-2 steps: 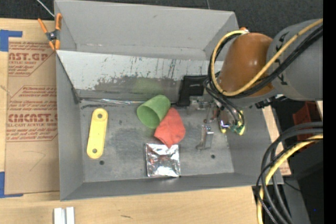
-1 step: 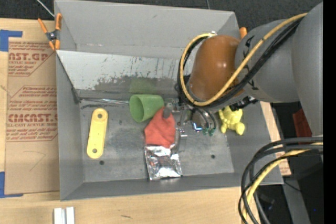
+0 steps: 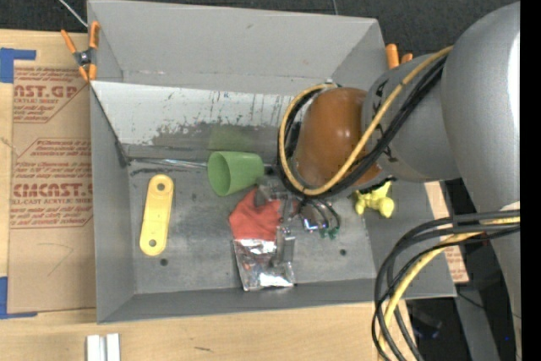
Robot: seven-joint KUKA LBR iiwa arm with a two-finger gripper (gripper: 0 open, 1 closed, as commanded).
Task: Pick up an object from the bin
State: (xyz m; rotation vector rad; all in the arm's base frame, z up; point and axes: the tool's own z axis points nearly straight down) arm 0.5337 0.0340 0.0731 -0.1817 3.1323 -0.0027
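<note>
a: status check pls. where's the gripper [image 3: 286, 234]?

b: low in the bin [image 3: 237, 46], front-centre. the tip is at the seam between a crumpled red piece [image 3: 250, 220] and a silver foil packet [image 3: 264, 270]. touching or just above, can't resolve which.

a: jaw state?

b: cannot tell. the tip reads as one dark cluster under the orange wrist cover [image 3: 331, 135] and the cables. nothing confirmed as held.

a: so which item is the target?

b: judgement only: the red piece or the packet, as both are directly under the tip. the red piece lies mid-floor. the packet is just in front of it, near the front wall, and the two touch.

a: why does the arm sit like that?

b: it enters from the right with the wrist leaned over the floor. prob. because the walls slope inward, so a drop near centre keeps the wrist off them.

a: neighbours?

b: green cup [image 3: 234, 172] on its side, just up-left of the red piece. flat yellow bar [image 3: 157, 214] with holes, well apart to the left. small yellow toy [image 3: 375, 200] near the right wall, beside the wrist.

a: clearance?

b: open floor between the bar and the red piece, so there's free room on the left. it's tight at the front, as the packet sits close to that wall. recommend a straight-up lift, and watch the cup and the toy.
</note>
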